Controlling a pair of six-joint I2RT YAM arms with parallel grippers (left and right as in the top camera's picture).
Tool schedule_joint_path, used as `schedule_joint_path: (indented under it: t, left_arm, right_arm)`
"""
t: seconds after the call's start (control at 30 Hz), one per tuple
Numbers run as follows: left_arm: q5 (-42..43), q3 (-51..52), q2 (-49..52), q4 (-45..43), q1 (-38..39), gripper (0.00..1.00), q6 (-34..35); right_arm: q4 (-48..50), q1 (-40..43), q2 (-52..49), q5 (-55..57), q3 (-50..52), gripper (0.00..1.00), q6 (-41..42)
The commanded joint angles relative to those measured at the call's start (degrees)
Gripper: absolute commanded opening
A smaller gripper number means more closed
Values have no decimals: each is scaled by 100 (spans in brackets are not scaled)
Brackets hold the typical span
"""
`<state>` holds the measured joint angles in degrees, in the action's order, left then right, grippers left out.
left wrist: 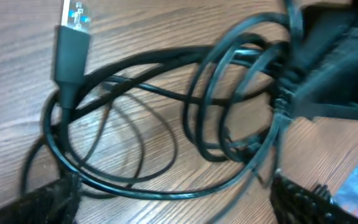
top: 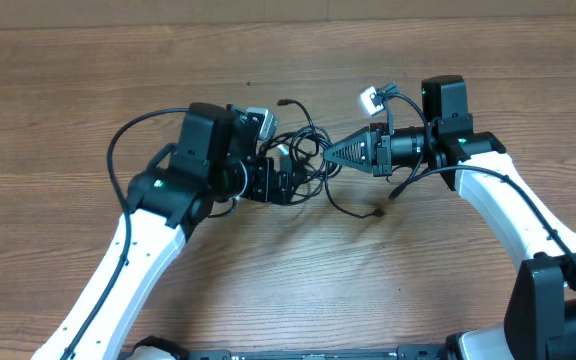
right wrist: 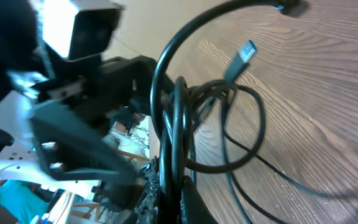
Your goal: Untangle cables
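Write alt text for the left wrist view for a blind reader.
Thin black cables hang tangled in loops above a wooden table, one plug with a pale tip at the upper left. The left gripper is open, its fingers at the bottom corners; the right gripper, upper right, is shut on some loops.

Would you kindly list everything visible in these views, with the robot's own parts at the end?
table: one, brown wood grain, under everything
cables: several, exact count unclear, black, tangled above the table between the two grippers
plug end: one clearly seen, black with a silvery-blue tip, at the tangle's edge
arms: two, white with black joints, reaching in from either side
left gripper: one, black, open over the tangle
right gripper: one, black, shut on the cables
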<state>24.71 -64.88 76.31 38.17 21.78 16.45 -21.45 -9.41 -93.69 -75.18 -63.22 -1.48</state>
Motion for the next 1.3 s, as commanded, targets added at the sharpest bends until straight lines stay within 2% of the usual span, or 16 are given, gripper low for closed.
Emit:
schedule_joint_path:
  t: [0.0, 0.13, 0.47, 0.53, 0.63, 0.7, 0.77, 0.87, 1.07, 1.27]
  left_arm:
    - [243, -90, 278, -162, 42, 86, 184]
    - [702, -90, 413, -452, 42, 86, 181]
    - [713, -90, 420, -568, 42, 85, 181]
    - [713, -90, 422, -590, 42, 74, 181]
    - [756, -90, 422, -632, 42, 40, 179]
    - [798, -90, 420, -654, 42, 22, 179]
    - [796, -90, 420, -662, 42, 9, 181]
    - [796, -90, 420, -673, 42, 4, 181]
    - [796, -90, 422, -667, 42, 4, 177]
    - [787, -90, 420, -503, 42, 4, -39]
  right_arm:
    - [61, -52, 157, -337, -168, 4, -28]
    - [63, -120, 157, -332, -168, 4, -46]
    - [61, -153, 157, -271, -168, 4, -44]
    - [61, -153, 157, -271, -168, 4, -44]
    - [61, -153, 157, -269, -168, 4, -44]
    - [61, -153, 157, -267, -168, 4, -44]
    - [61, -153, 157, -267, -168, 4, -44]
    - [59, -153, 157, -267, -168, 4, -44]
    - [9, -153, 157, -116, -166, 4, -42]
    - [-334, -151, 157, 592, -166, 4, -39]
